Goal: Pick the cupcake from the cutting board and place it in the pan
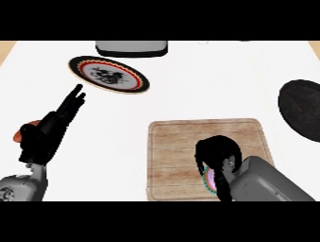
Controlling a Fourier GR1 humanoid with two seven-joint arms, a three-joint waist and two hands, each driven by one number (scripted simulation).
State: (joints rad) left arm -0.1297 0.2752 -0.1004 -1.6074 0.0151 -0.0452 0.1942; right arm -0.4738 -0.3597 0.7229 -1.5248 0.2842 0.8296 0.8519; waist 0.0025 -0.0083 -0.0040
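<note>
The white counter [190, 94] carries a wooden cutting board [183, 142] at lower centre. The right hand [218, 156] lies over the board's lower right part, its grey forearm entering from the lower right edge. The black fingers are curled over and down around the cupcake [210, 181], of which only a thin pink and blue-green sliver of wrapper shows at the hand's left side, just under the fingers. The hand is grasping the cupcake; most of the cupcake is hidden by the hand. Whether the cupcake touches the board or is raised off it cannot be told from this view.

The pan [308, 111], dark and round, sits at the right edge of the counter, well apart from the board's upper right corner and partly cut off by the view's edge. Nothing shows inside it.

The left hand [61, 118] stands at the left, fingers straight and pointing up toward the far side, released and holding nothing. An orange patch [16, 136] shows at the left side of its wrist; what it is cannot be told.

A plate [108, 74] with a dark rim and a dark figure on a pale centre lies at upper left, just beyond the left fingertips and apart from them. A grey object [132, 47] with rounded corners sits at the counter's far edge, just behind the plate, partly cut off.
</note>
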